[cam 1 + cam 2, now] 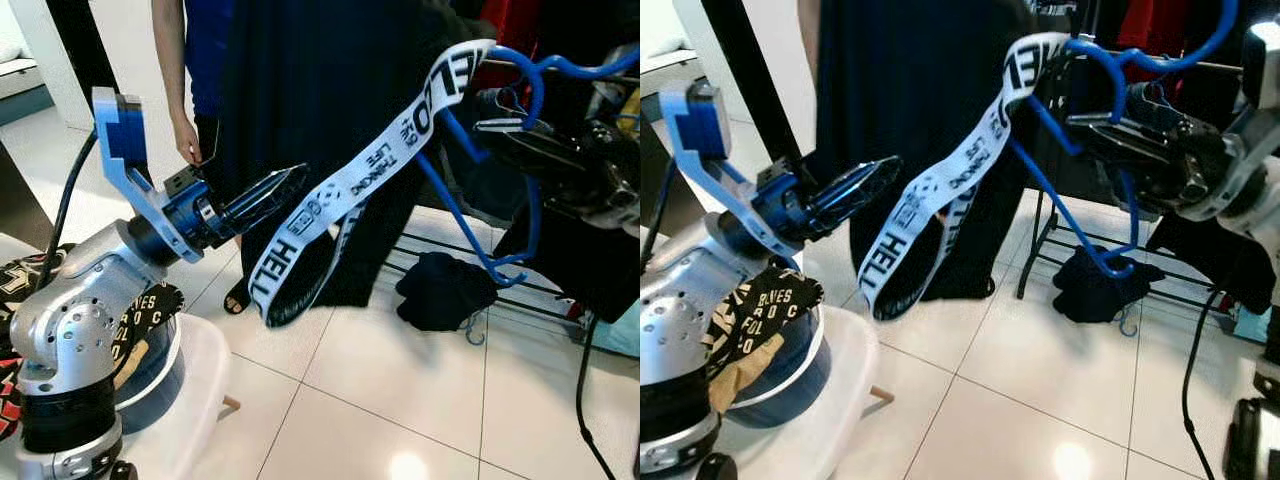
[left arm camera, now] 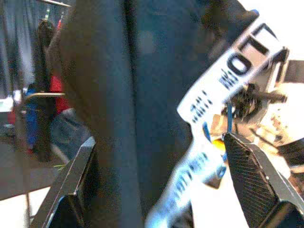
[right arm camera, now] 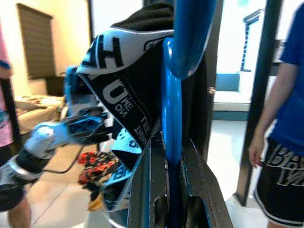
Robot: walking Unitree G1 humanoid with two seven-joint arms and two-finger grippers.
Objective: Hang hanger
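While the right gripper (image 1: 1090,130) clenches the blue plastic hanger (image 1: 1065,215) draped with a white lettered strap (image 1: 345,190), the left gripper (image 1: 290,183) points at it, fingers blurred, state indeterminable.

A person (image 1: 200,60) in blue stands at upper left, a dark bundle (image 1: 445,290) lies on white floor tiles (image 1: 400,390) right of centre, and a white table (image 1: 830,400) sits lower left.

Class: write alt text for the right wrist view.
The right tool grips a blue hanger draped with a black-and-white printed garment. Behind it reaches the robot's left arm; a person in blue stands alongside.
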